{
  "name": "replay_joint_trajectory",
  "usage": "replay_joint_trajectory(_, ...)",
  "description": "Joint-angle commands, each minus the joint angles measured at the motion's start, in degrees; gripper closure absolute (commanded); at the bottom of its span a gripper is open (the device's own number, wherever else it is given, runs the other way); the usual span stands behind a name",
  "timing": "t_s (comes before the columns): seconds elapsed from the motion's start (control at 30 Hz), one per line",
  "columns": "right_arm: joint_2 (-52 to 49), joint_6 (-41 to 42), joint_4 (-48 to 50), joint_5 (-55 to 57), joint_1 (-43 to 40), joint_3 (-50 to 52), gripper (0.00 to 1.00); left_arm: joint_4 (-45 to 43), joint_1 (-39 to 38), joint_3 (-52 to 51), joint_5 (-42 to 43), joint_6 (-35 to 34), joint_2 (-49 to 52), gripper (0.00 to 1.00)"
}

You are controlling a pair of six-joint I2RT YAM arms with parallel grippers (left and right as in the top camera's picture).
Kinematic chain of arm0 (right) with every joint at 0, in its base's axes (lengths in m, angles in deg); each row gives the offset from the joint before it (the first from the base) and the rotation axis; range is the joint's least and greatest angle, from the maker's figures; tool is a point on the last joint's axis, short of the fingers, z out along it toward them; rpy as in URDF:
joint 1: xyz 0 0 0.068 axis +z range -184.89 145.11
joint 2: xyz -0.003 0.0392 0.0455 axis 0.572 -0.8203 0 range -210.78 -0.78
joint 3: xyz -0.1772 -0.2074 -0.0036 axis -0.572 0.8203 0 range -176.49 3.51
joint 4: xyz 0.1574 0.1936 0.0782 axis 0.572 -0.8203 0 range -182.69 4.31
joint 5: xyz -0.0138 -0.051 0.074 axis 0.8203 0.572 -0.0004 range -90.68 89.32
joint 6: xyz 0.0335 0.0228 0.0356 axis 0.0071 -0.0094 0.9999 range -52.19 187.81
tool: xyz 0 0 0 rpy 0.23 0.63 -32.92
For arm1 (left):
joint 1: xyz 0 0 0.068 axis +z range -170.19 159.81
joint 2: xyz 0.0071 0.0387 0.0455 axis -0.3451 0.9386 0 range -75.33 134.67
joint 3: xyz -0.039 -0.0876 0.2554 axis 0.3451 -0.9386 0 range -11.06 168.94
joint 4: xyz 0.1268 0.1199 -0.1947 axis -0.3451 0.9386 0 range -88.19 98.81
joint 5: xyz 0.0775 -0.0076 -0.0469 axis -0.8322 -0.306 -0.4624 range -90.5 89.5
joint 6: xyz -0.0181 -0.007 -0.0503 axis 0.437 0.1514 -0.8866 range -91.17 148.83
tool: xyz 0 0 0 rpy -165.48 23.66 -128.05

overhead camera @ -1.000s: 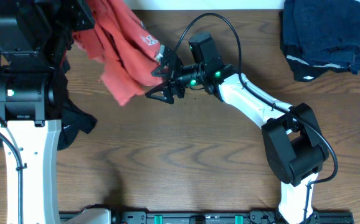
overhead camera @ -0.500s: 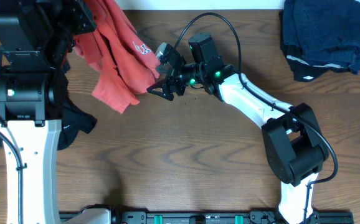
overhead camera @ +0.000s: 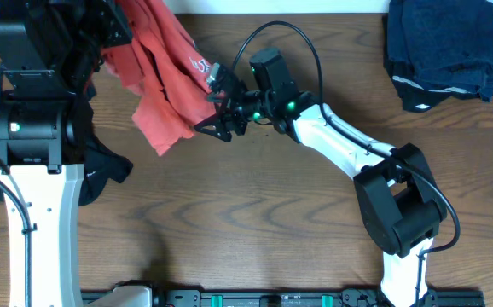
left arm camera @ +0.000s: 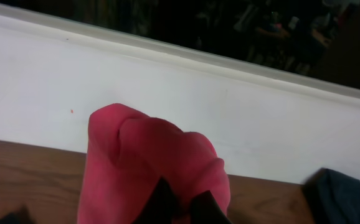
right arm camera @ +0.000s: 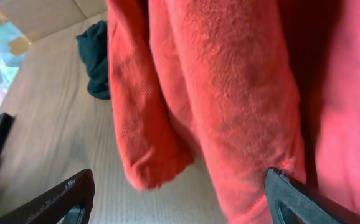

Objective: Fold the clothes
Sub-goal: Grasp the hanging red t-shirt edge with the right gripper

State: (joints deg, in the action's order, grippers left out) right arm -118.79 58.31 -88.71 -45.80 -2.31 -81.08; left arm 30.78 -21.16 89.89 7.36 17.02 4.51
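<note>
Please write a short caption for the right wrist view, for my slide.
Open jaws of the right arm face the hanging coral-red T-shirt, with a dark garment on the wooden table behind.

Coral-red T-shirt [overhead camera: 165, 85], black garment [overhead camera: 103, 167], navy pile [overhead camera: 444, 43]

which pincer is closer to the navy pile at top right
Right. The right pincer sits mid-table, open beside the red T-shirt, left of the navy pile; the left pincer grips the shirt at the far left.
</note>
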Motion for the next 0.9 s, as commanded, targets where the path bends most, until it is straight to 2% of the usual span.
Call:
replay_joint_trajectory(0.0,-0.3,-0.4,0.6,2.6,0.7,-0.9,0.18,-0.6,-0.1,1.4,2.8,-1.0,-0.8,0.94)
replay_joint_trajectory(0.03,-0.6,-0.1,0.7,2.9,0.7,-0.9,0.2,-0.5,-0.1,1.4,3.2,-1.0,-0.8,0.94)
replay_joint_trajectory(0.1,-1.2,1.4,1.4,3.0,0.7,-0.9,0.33,-0.3,-0.1,1.4,3.3,-1.0,-0.8,0.94)
replay_joint_trajectory(0.23,-1.4,2.2,1.9,3.8,0.5,-0.9,0.68,0.6,-0.1,1.4,3.1,-1.0,-0.7,0.94)
replay_joint_trajectory(0.27,-1.4,2.2,2.1,3.8,0.3,-0.9,0.8,0.9,-0.1,1.4,3.1,-0.9,-0.7,0.94)
replay_joint_trajectory(0.37,-1.3,3.0,2.1,3.8,-0.7,-0.9,0.98,1.5,-0.1,1.4,3.0,-0.7,-0.7,0.94)
replay_joint_trajectory(0.47,-0.8,6.3,1.4,3.2,-2.6,-0.9,0.99,2.6,-0.1,1.4,1.5,-0.5,-0.7,0.94)
replay_joint_trajectory(0.67,4.1,5.7,-5.9,2.7,-7.0,-0.9,0.99,5.6,-0.1,1.4,-2.7,1.4,-0.7,0.94)
replay_joint_trajectory(0.77,9.1,2.6,-13.0,9.8,-9.3,-0.9,0.99,9.9,-0.1,1.4,-8.1,4.3,-0.8,0.94)
replay_joint_trajectory(0.87,14.3,-0.1,-19.7,18.7,-11.3,-0.9,0.99,14.4,-0.1,1.4,-13.5,4.5,-0.7,0.94)
